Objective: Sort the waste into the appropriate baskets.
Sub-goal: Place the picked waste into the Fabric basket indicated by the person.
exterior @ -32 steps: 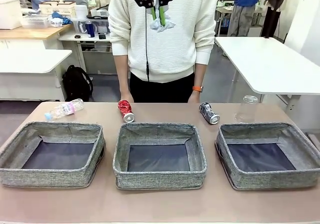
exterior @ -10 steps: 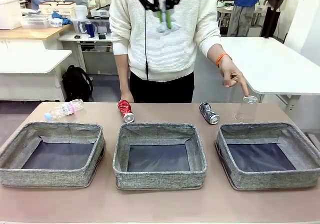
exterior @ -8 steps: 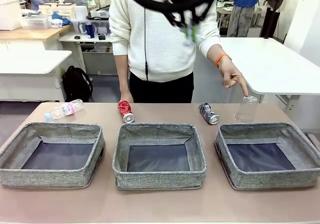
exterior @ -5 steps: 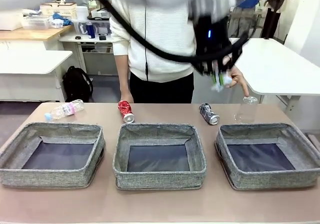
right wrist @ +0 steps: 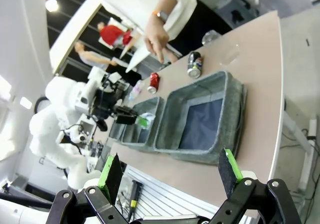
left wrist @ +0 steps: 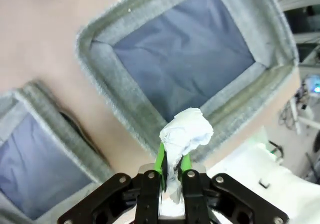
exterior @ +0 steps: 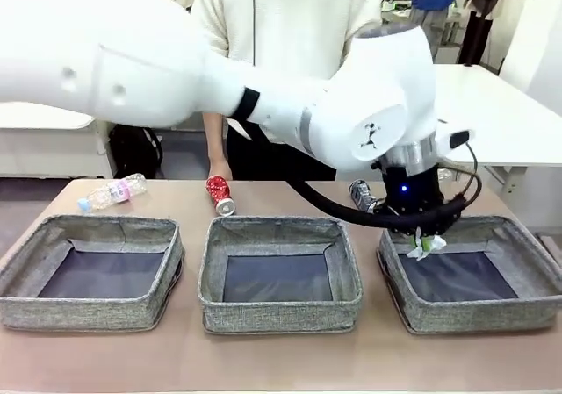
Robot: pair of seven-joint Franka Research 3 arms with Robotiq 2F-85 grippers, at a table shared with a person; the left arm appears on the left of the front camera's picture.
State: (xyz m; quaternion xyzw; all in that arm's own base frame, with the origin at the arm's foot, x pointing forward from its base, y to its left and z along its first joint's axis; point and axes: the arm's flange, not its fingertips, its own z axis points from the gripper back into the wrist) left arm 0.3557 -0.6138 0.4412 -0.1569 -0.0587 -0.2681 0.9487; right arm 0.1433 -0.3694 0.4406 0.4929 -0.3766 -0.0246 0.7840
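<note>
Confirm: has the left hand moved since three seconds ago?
Yes. The left hand, shut on the paper wad, has swung down and rightward from the person's chest to just above the right basket.

The left arm (exterior: 263,87) hides part of the crushed dark can (exterior: 358,192) and the person's (exterior: 290,17) middle. The left wrist view's edges cut off the middle basket (left wrist: 47,112).

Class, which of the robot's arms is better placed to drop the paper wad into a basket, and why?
Left. The left hand is shut on the crumpled white paper wad, hanging over the right-hand basket. The right hand is open, empty and well off to the side.
</note>
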